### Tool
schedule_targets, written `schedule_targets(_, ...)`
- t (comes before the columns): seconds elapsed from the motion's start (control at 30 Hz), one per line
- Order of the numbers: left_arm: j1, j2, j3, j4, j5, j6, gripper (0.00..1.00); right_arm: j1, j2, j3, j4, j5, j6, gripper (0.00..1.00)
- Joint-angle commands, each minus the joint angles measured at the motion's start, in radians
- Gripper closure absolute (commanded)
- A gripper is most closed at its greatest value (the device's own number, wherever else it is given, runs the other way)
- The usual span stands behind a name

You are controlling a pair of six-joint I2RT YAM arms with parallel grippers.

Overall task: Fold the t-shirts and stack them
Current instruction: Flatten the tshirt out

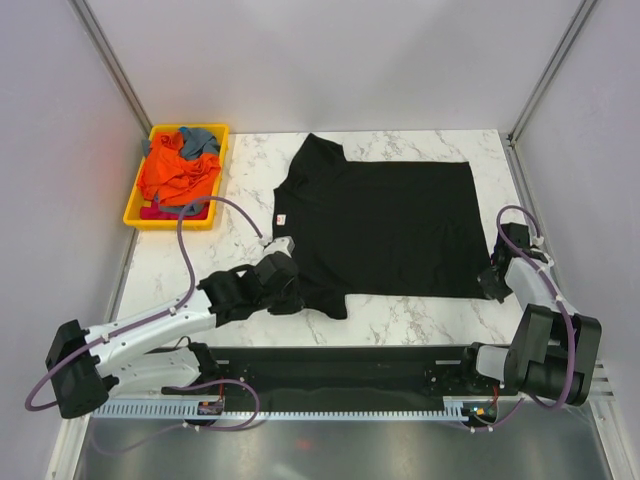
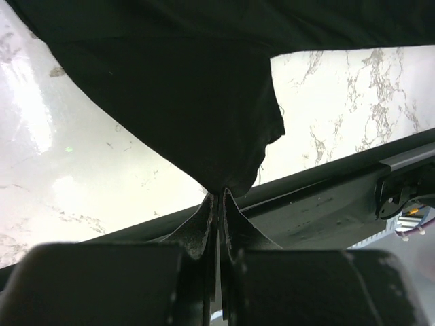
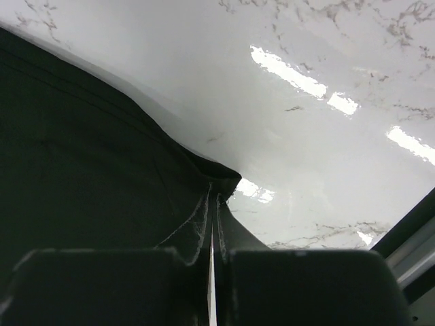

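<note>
**Item 1: black t-shirt** (image 1: 385,225). One, large and plain. It lies spread flat across the middle of the marble table (image 1: 420,325), neck to the left and hem to the right. A small white neck label (image 1: 283,219) shows at the collar. The far sleeve (image 1: 318,150) lies flat. The near sleeve (image 1: 330,297) is gathered to a point where it is gripped. The body is mostly smooth, with the near right corner of the hem drawn up slightly.

**Item 2: left gripper** (image 2: 217,195). The fingers are closed together, pinching the tip of the near sleeve. In the left wrist view the cloth rises from the fingertips in a bunched fold. The arm reaches in low from the near left.

**Item 3: right gripper** (image 3: 216,185). The fingers are closed on the near right hem corner of the black t-shirt. A thin fold of cloth is caught between the tips, just at the fabric's edge, with bare marble beside it.

**Item 4: orange t-shirt** (image 1: 178,175). Crumpled and heaped in the yellow tray (image 1: 133,207), well apart from the black t-shirt.

**Item 5: grey-blue t-shirt** (image 1: 200,140). Crumpled at the far end of the same tray, touching the orange one.

**Item 6: red cloth** (image 1: 160,212). Partly hidden under the orange heap at the tray's near end; what kind of garment it is cannot be told.

**Item 7: yellow tray.** Plastic and rectangular, at the table's far left corner.

**Item 8: black rail** (image 1: 340,362). It runs along the table's near edge between the two arm bases.
</note>
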Motion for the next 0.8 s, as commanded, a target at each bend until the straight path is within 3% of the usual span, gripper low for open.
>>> schedule_targets(0.0, -0.006, -0.046, 0.068, -0.047, -0.085, 0.016, 0.98, -0.001, -0.031, 0.027, 0.024, 0.041, -0.014, 1.00)
schedule_targets(0.47, -0.006, -0.078, 0.333, -0.234, -0.220, 0.080, 0.98, 0.001, -0.281, 0.269, -0.118, -0.012, -0.116, 1.00)
schedule_targets(0.6, -0.006, -0.044, 0.503, -0.288, -0.277, 0.134, 0.98, 0.001, -0.307, 0.380, -0.155, -0.045, -0.120, 1.00)
schedule_targets(0.77, -0.006, 0.028, 0.861, -0.349, -0.335, 0.283, 0.98, 0.001, -0.282, 0.660, -0.235, -0.130, -0.123, 1.00)
